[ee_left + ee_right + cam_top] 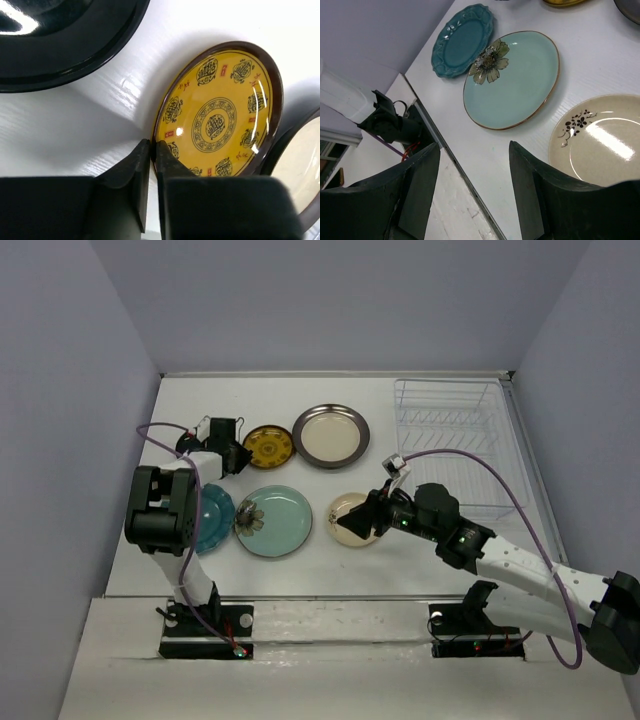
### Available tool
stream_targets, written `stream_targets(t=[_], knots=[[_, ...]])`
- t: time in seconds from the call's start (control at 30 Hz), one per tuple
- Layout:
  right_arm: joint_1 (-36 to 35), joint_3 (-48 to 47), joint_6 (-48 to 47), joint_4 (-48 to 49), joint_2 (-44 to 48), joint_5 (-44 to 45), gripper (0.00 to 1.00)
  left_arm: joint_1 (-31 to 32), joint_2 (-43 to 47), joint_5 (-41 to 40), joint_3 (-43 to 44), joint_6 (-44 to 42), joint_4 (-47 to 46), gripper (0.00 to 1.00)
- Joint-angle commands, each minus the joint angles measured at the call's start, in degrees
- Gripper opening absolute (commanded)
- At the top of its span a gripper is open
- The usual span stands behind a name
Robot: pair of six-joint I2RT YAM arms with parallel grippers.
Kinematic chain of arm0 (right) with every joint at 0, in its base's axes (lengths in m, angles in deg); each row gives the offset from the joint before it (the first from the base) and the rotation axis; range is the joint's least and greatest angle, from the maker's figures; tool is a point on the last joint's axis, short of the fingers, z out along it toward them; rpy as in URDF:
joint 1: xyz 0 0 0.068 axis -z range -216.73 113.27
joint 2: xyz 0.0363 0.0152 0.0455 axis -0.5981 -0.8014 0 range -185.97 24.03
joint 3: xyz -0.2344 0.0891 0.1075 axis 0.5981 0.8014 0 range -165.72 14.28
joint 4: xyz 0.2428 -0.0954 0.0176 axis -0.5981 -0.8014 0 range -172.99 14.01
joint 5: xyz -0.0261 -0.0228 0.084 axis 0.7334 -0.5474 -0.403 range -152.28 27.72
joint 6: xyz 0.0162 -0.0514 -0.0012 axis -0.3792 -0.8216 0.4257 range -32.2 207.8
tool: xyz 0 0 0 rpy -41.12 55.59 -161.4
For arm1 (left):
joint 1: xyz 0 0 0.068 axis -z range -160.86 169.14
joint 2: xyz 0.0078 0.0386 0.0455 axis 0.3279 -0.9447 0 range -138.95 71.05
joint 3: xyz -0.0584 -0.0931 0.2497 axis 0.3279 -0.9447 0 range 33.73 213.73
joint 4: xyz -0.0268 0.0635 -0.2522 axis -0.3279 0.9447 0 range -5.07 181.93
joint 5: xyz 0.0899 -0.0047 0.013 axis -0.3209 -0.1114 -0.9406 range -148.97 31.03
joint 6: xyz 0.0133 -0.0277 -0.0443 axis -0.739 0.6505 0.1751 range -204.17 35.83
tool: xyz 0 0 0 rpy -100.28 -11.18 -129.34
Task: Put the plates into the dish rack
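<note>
On the white table [322, 483], well to the left of the dish rack [450, 430], the six plates are laid flat in two rows. In the far row, the amber patterned plate [217, 112] is flanked by the small black plate [60, 50] on its left and the silver-rimmed cream plate [331, 435] on its right. The black plate is seen clearly only in the left wrist view. In the near row, the dark teal scalloped plate [462, 40] lies leftmost and is partly hidden by the left arm in the top view. Its edge is overlapped by the pale teal flowered plate [512, 82]. The tan plate [602, 145], marked with a dark floral sprig, is set to the right, apart from the flowered one. The rack is placed in the far right corner of the table, against the wall.

The near-left rim of the amber plate is pinched between the nearly closed fingers of the left gripper [152, 147], while the plate is seen resting on the table. The right gripper [474, 149] is held with its fingers spread wide, at the left edge of the tan plate in the top view, with nothing between them.
</note>
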Motion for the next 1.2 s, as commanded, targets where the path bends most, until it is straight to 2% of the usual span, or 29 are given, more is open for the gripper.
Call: stream_targets(t=[0.0,0.1,0.2,0.33,0.43,0.6,0.83,1.03,1.17], knots=[[-0.5,0.1,-0.4,1.1,1.1,1.1,0.63,-1.0,3.5,-1.6,-1.9,1.1,-4.1,0.06],[-0.5,-0.5,-0.7,0.3,1.3,2.3,0.63,-1.6,6.9,-2.9,-3.9,0.8,-3.9,0.05],[-0.5,-2.5,-1.8,-2.9,0.7,4.5,0.64,-1.6,15.8,-3.9,-9.0,1.5,-4.4,0.05],[-0.5,-5.3,-2.8,-5.9,-1.2,8.3,0.74,-1.7,27.9,-5.3,-14.0,1.4,-4.7,0.06],[-0.5,-8.6,-3.1,-8.4,-3.5,11.8,0.87,-1.6,38.4,-4.6,-18.0,0.0,-3.6,0.06],[-0.5,-13.8,-3.0,-8.3,-7.1,12.5,0.94,0.1,53.9,8.0,-24.6,-4.7,-2.2,0.06],[-0.5,-20.8,-4.8,-8.6,-15.6,12.4,0.95,1.0,66.4,22.6,-32.0,-8.7,-1.9,0.06],[-0.5,-25.3,-3.4,-9.2,-24.7,10.7,0.95,1.1,69.3,31.0,-31.8,-11.9,-3.1,0.06],[-0.5,-26.8,-2.6,-8.2,-28.0,7.6,0.94,1.2,68.7,37.2,-32.2,-11.2,-7.3,0.06]])
